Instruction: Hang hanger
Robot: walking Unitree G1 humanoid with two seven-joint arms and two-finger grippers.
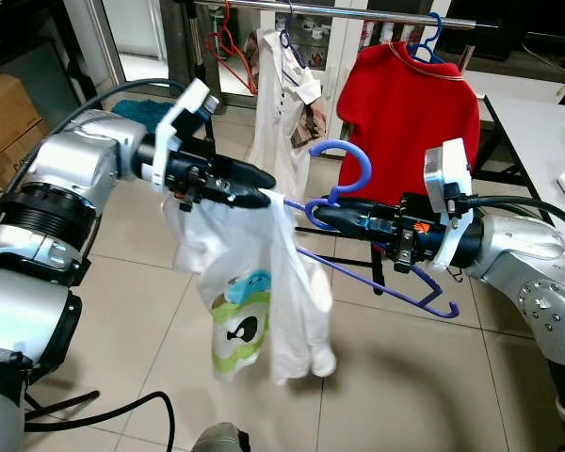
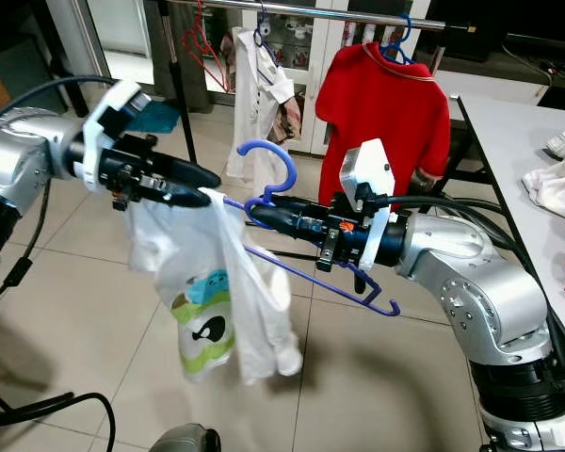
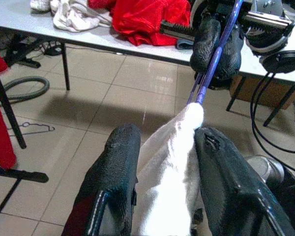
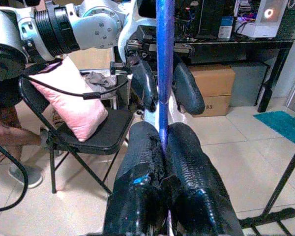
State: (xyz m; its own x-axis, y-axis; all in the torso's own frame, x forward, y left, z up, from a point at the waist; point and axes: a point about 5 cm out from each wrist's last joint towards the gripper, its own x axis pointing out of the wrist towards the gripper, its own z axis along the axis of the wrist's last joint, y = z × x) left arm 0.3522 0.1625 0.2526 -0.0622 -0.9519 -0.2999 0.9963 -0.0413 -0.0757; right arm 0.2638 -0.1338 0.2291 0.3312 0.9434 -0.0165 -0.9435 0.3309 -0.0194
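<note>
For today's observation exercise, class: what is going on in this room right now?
A humanoid robot is getting a white child's shirt onto a blue hanger. Its right gripper is clamped on the hanger near the hook, while the left gripper is open around the shirt's shoulder at the hanger's end. The clothes rail behind already carries a red shirt.

Lab/office w/ laundry setup — garment rail, tiled floor, desktop PCs.
</note>
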